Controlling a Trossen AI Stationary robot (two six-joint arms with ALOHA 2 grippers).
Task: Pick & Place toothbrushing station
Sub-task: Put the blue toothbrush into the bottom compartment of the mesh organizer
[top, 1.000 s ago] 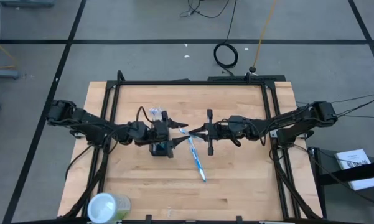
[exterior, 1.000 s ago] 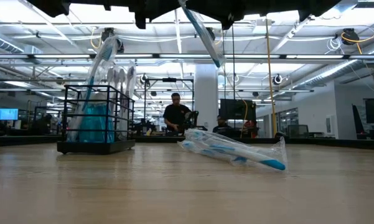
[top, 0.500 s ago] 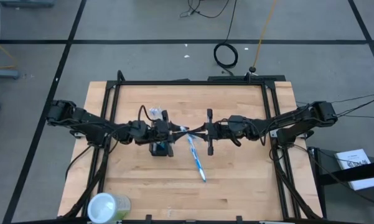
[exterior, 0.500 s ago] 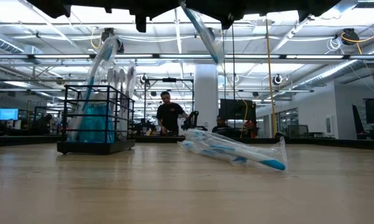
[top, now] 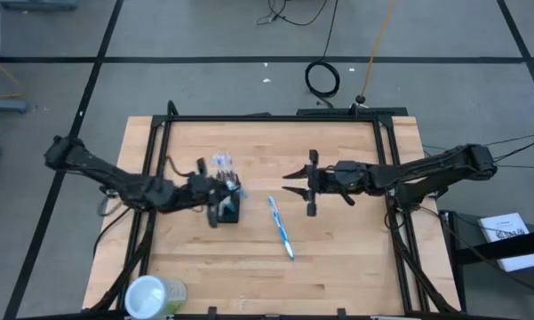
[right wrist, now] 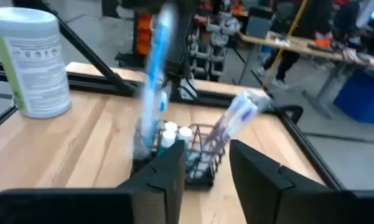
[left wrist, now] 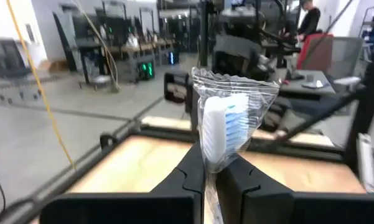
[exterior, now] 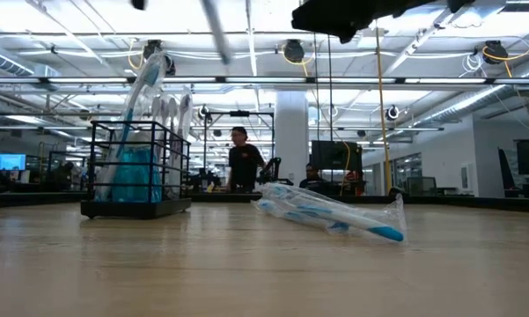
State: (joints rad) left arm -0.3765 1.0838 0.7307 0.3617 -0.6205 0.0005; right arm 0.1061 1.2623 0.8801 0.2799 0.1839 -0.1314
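Note:
The black mesh holder [top: 229, 210] stands on the table left of centre, with a wrapped toothbrush [right wrist: 236, 115] leaning in it and white-capped blue tubes [right wrist: 174, 132]. My left gripper [top: 220, 189] hangs level just above and beside the holder, shut on a clear-wrapped blue-white toothbrush [left wrist: 227, 121]. That toothbrush is a blurred streak in the low view [exterior: 216, 31] and the right wrist view [right wrist: 154, 74]. My right gripper [top: 291, 181] hovers open right of centre, facing the holder, holding nothing. Another wrapped toothbrush [top: 281, 228] lies flat on the table. My left gripper pinches the wrapped toothbrush between its two fingers, just below the bristle head [left wrist: 210, 158]. The head in its wrapper sticks out beyond the fingertips [left wrist: 193, 171]. The brush is lifted clear of the table and stands steeply; its lower end is blurred above the holder.
A pale-green round container [top: 153, 296] with a white lid stands at the table's near left corner. A black frame [top: 275, 117] runs along the table's far and side edges. People [exterior: 240, 158] move in the room behind the table.
My left gripper has shut on the toothbrush that my right gripper held out. It has carried the brush up and toward the table's left, to the holder. My right gripper has opened, let go, and drawn back toward the table's right.

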